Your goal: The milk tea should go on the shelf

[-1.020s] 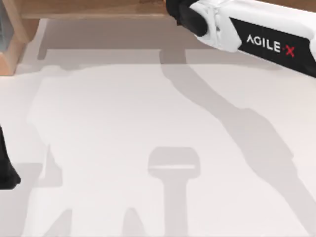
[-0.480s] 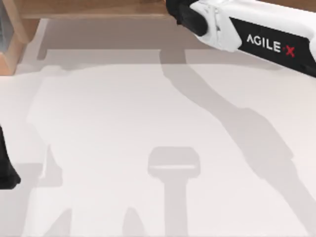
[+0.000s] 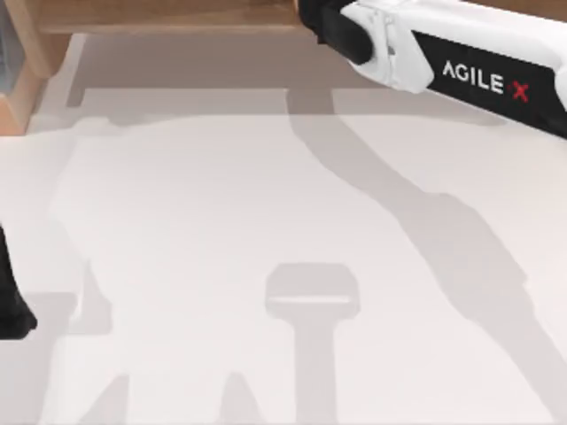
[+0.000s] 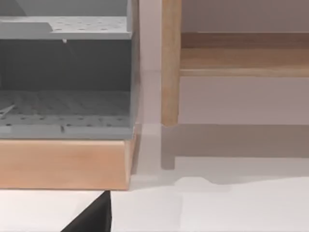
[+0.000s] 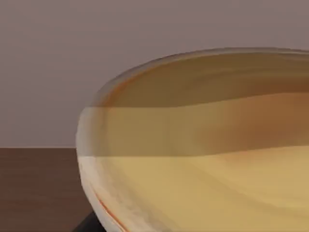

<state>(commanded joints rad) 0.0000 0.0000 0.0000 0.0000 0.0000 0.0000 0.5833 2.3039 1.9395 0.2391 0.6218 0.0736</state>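
Note:
The milk tea (image 5: 203, 145) sits very close in the right wrist view, a rounded peach-orange and yellow body with a dark brown surface (image 5: 38, 188) below it. My right arm (image 3: 425, 62) reaches from the right to the top middle of the table, its black wrist (image 3: 337, 27) against the light-tan shelf (image 3: 159, 13). The shelf's upright post (image 4: 170, 63) and long board (image 4: 241, 53) appear in the left wrist view. My left arm (image 3: 9, 301) rests at the table's left edge.
A grey perforated rack (image 4: 67, 72) on a wooden base (image 4: 63, 162) stands beside the shelf post at the table's far left. The white tabletop (image 3: 266, 221) carries the arms' shadows.
The right arm's wrist has shifted very slightly at the shelf. The left arm has not moved.

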